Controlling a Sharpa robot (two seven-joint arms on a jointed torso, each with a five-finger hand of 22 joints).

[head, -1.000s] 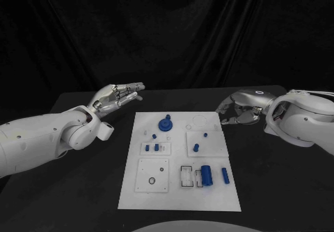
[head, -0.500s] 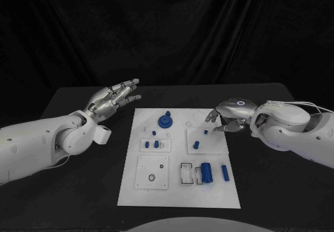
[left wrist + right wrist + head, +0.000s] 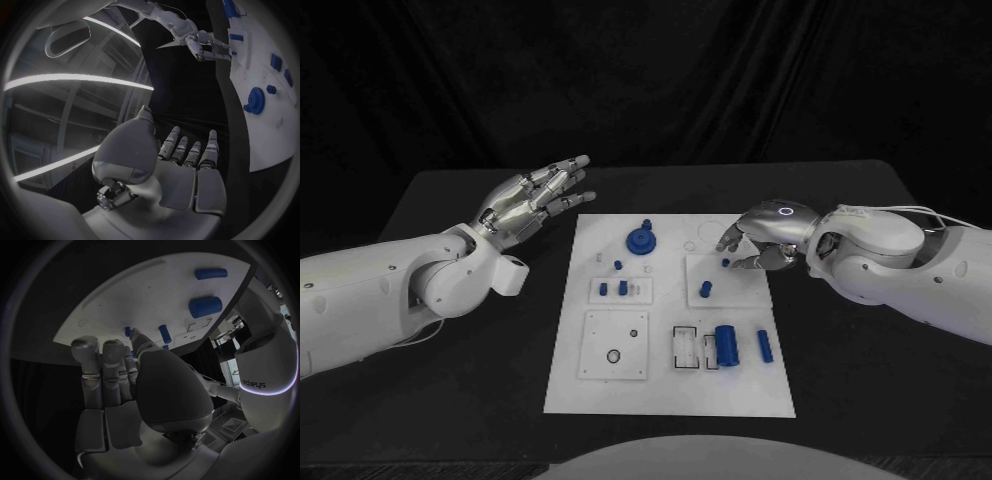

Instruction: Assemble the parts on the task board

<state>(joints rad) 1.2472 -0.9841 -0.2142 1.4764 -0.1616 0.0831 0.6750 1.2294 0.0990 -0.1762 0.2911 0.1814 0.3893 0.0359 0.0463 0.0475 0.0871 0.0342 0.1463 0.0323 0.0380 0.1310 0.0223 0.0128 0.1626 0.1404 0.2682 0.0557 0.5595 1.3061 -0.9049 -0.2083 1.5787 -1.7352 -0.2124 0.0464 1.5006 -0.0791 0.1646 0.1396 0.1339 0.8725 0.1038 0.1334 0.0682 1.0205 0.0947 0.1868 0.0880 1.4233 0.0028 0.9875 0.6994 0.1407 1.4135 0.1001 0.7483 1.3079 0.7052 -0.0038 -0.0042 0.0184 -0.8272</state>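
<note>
While the left robot hand [image 3: 531,200] hangs spread, the right robot hand [image 3: 759,240] — fingers apart, empty — reaches over the task board [image 3: 661,385].

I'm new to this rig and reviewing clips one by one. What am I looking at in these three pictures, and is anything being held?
This is a two-armed robot at a black table. One picture looks down from its head; the round ones come from cameras at each wrist. The white rectangular task board carries small blue plastic parts, including a blue round knob and a thick blue cylinder. The left robot hand hovers beside the board, fingers spread, holding nothing. The right robot hand reaches over the board's far right corner; whether it grips anything is unclear.
</note>
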